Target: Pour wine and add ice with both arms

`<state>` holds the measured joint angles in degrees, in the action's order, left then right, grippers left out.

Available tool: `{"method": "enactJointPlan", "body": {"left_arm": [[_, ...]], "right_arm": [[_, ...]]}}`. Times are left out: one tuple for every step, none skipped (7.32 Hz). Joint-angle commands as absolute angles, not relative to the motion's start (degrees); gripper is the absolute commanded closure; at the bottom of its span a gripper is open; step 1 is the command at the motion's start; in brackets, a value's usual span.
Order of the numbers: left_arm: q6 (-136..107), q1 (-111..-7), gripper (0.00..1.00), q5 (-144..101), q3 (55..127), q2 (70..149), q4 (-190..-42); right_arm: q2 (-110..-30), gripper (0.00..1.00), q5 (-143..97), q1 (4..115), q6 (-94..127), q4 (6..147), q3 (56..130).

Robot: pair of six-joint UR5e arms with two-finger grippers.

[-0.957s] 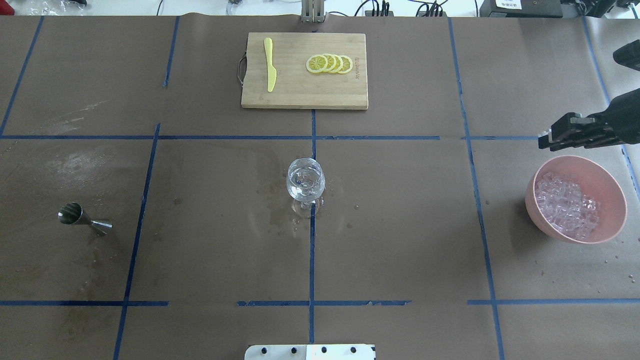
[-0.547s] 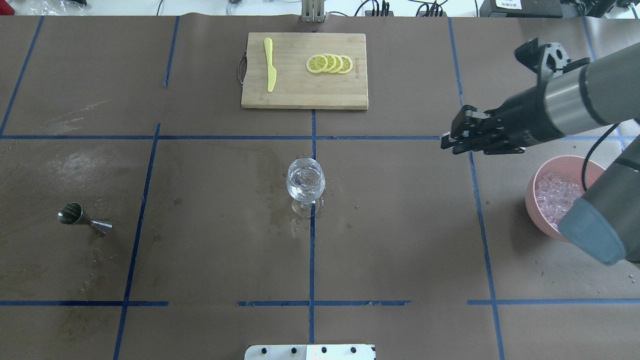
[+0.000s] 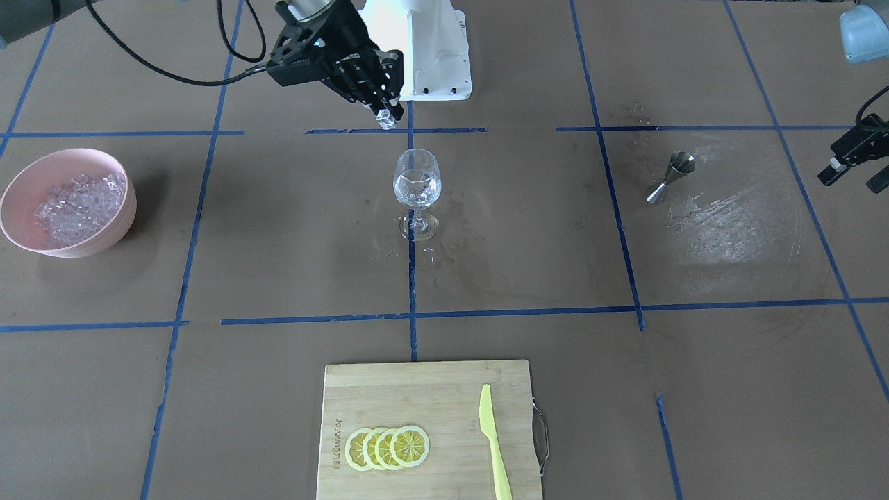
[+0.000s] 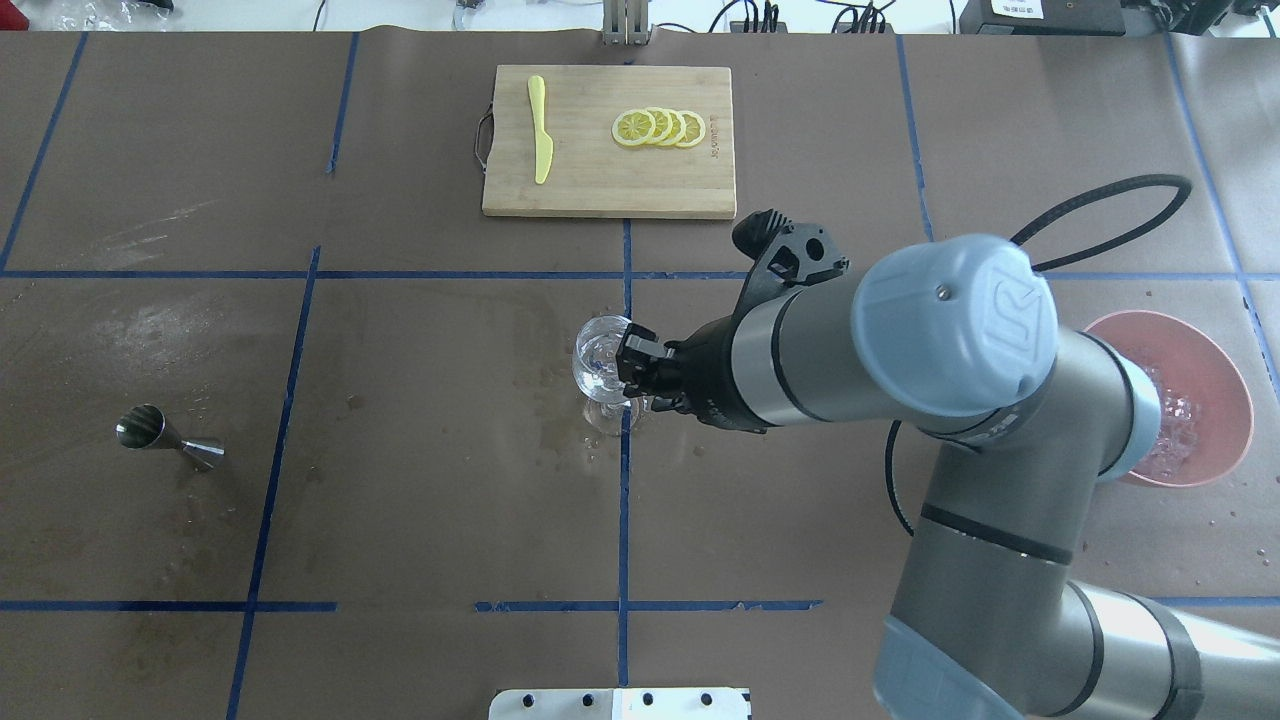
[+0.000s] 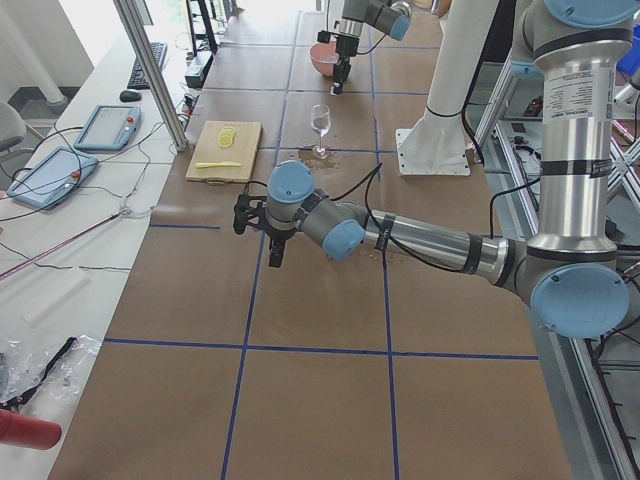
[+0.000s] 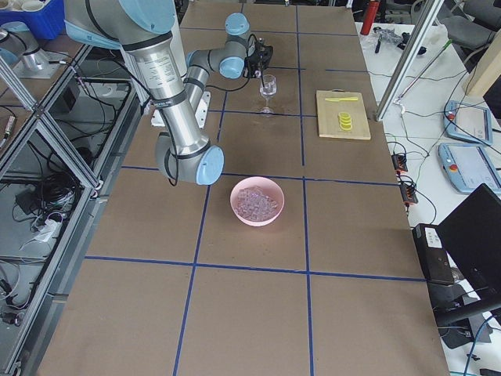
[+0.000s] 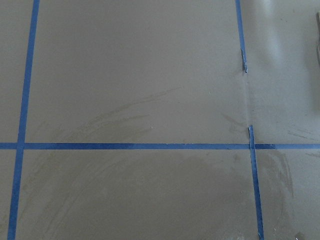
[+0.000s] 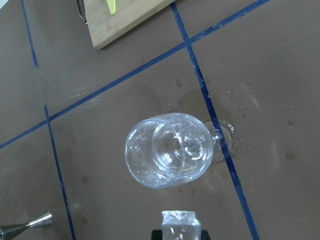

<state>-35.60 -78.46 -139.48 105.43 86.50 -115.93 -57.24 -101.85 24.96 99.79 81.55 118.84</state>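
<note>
A stemmed glass stands at the table's middle with something clear inside; it also shows in the overhead view and the right wrist view. My right gripper is shut on a small clear ice chunk and holds it high, beside the glass rim on the robot's side. The chunk sits just short of the rim in the right wrist view. A heap of ice fills the pink bowl. My left gripper hangs open and empty beyond the jigger.
A steel jigger stands upright on a wet patch. A wooden board holds lemon slices and a yellow knife. My right arm hides part of the bowl from overhead. Droplets surround the glass foot.
My right arm has swung left from above the pink bowl to the glass, and its gripper now sits at the glass rim.
</note>
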Motion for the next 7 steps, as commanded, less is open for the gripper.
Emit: {"method": "enactJointPlan", "body": {"left_arm": [[-35.6, -78.5, 0.00, -139.5, 105.4, 86.5, -115.9], [-35.6, -78.5, 0.00, -139.5, 105.4, 86.5, -115.9], [-35.6, -78.5, 0.00, -139.5, 105.5, 86.5, -115.9], [-35.6, -78.5, 0.00, -139.5, 105.5, 86.5, -115.9], [-35.6, -78.5, 0.00, -139.5, 105.5, 86.5, -116.4], [-35.6, -78.5, 0.00, -139.4, 105.5, 86.5, -116.7], [-35.6, -78.5, 0.00, -139.2, 105.5, 86.5, -116.7]], "right_arm": [[-54.5, 1.00, -99.8, 23.3, 101.2, 82.4, 116.6], [-54.2, 1.00, -99.8, 24.9, 100.8, 82.1, 115.1], [-52.3, 1.00, -99.8, 26.1, 100.5, 82.0, 112.3], [-50.8, 1.00, -99.8, 26.4, 100.5, 82.0, 110.6], [-50.7, 1.00, -99.8, 26.7, 100.5, 81.9, 110.5], [-50.8, 0.74, -99.8, 26.7, 101.2, 82.1, 110.5], [-51.1, 0.01, -99.8, 26.7, 101.0, 82.4, 110.3]]}}
